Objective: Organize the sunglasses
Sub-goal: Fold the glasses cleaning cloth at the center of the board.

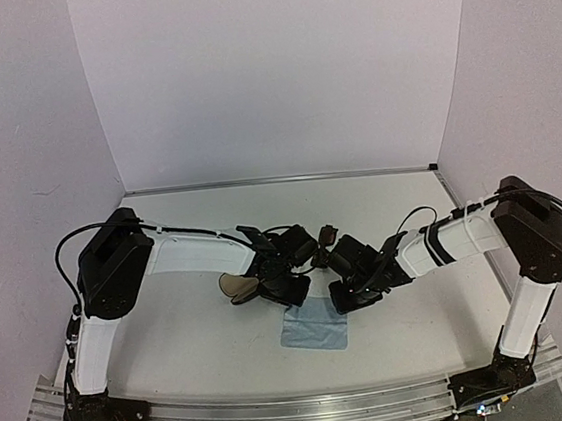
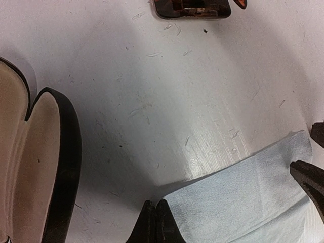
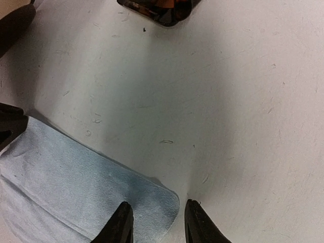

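The sunglasses [image 2: 192,7] lie folded on the white table, dark brown, cut off by the top edge of both wrist views [image 3: 159,10]; from above they sit between the two arms [image 1: 326,234]. My left gripper [image 2: 156,210] is shut, its tips touching down at one corner of the light blue cloth [image 2: 248,197], with nothing seen between them. My right gripper [image 3: 158,217] is open astride the cloth's opposite corner [image 3: 157,202]. One of its fingers is over the cloth and the other over bare table. Neither gripper touches the sunglasses.
The black oval case [image 2: 55,167] lies open with its tan lining up, left of my left gripper and beside it from above [image 1: 237,287]. The cloth [image 1: 315,327] lies flat near the front. White walls enclose the table on three sides.
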You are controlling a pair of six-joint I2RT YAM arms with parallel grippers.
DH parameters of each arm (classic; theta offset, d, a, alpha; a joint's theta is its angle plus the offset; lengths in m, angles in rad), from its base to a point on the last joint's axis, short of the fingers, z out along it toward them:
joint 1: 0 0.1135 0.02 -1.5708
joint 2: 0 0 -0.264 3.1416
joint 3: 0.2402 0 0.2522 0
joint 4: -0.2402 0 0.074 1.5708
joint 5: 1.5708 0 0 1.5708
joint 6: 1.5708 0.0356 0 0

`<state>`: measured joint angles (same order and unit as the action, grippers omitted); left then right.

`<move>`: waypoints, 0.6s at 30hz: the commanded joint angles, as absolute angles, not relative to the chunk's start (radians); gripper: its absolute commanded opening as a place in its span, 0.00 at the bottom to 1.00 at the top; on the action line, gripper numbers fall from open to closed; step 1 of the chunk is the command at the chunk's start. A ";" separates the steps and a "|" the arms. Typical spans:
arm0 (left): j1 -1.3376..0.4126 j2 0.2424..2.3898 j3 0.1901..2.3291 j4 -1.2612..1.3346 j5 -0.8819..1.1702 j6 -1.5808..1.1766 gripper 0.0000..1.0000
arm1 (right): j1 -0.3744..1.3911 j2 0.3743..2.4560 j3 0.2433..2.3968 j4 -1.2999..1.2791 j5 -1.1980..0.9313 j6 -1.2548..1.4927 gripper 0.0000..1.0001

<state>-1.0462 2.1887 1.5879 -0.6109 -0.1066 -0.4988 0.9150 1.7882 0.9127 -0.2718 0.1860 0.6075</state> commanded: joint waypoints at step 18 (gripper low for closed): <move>-1.037 2.201 1.529 -0.685 -0.094 -0.523 0.00 | 0.914 1.776 0.936 -0.244 0.200 0.593 0.00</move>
<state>-1.0454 2.1815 1.5742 -0.5961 -0.1051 -0.5064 0.9123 1.8000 0.9146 -0.2604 0.1993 0.6121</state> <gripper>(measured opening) 0.005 0.008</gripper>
